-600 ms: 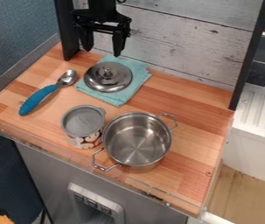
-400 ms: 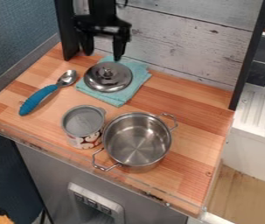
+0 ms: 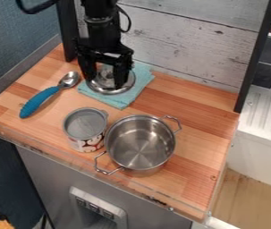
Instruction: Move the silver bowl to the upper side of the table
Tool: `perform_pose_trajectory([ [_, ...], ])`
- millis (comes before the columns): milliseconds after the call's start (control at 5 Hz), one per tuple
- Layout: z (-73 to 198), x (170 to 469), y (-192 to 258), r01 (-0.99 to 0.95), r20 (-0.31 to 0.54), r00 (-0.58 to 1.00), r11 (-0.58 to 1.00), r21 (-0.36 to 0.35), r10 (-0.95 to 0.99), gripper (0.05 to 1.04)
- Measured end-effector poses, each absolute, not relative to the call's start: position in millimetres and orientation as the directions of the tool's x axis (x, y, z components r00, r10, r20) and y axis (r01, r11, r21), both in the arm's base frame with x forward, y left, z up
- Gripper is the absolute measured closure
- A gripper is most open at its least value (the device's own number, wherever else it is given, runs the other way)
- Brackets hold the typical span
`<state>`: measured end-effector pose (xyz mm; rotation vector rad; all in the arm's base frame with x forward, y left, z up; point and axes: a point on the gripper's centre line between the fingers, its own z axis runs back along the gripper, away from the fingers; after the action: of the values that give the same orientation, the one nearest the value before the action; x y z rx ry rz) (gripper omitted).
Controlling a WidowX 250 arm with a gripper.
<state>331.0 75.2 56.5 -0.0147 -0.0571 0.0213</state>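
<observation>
The gripper (image 3: 106,83) is in the upper left part of the frame, above the metal lid (image 3: 108,91), and its fingers are released, standing apart. This lid lies on a turquoise cloth (image 3: 119,101). The silver bowl (image 3: 141,145) (it is more like a pot, with two handles) stands upright at the lower centre of the frame. Just beside it, to the left, is the can (image 3: 85,123). The blue-handled spoon (image 3: 39,100) rests at the left side.

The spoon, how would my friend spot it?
Find the wooden counter, then the teal cloth under the shiny lid. Just left of that cloth in the picture lies the spoon, slanting. Unlike the metal lid and pot, it has a chunky blue handle.
</observation>
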Motion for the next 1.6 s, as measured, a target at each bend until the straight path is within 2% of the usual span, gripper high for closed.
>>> perform_pose_trajectory([
  [400,67.4,277.5,30.7,0.228,0.078,0.971,0.973,-0.036,-0.225,0.083],
  [800,54.9,281.1,13.8,0.312,0.076,0.947,0.950,0.001,-0.311,0.083],
  [1200,32.1,290.7,12.2,0.397,0.031,0.917,0.917,0.043,-0.399,0.083],
  [1400,22.1,293.7,12.7,0.400,0.017,0.916,0.916,0.040,-0.400,0.140],
  [1600,10.8,296.5,13.5,0.389,-0.002,0.921,0.921,0.036,-0.389,0.388],
])
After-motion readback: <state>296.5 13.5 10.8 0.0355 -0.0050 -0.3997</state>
